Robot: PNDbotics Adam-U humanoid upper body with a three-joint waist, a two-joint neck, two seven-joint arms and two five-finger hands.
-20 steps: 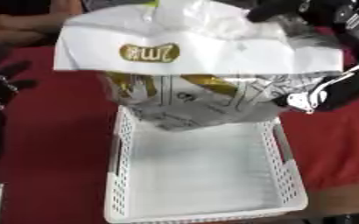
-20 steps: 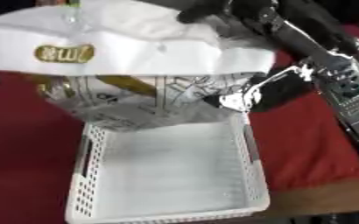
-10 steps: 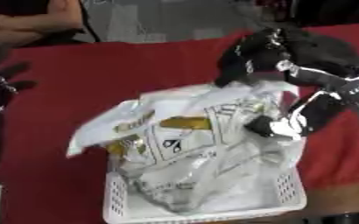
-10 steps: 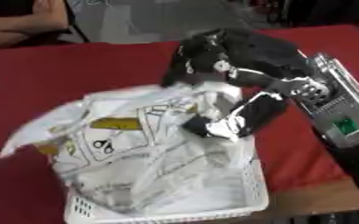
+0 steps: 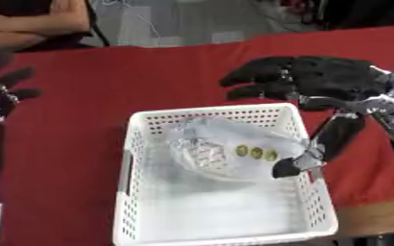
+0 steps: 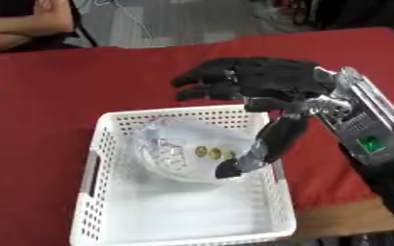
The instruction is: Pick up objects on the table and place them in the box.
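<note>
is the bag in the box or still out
In: the clear bag lies inside the white box, below its rim, right hand open above.

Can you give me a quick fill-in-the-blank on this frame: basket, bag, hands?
1. The crumpled white plastic bag lies inside the white perforated plastic ____.
2. The basket stands on a ____ tablecloth.
3. The robot's right hand hangs over the basket's ____ rim with its fingers spread.
4. The robot's left hand shows at the ____ edge of the left eye view.

Missing words: basket; red; right; left
</note>
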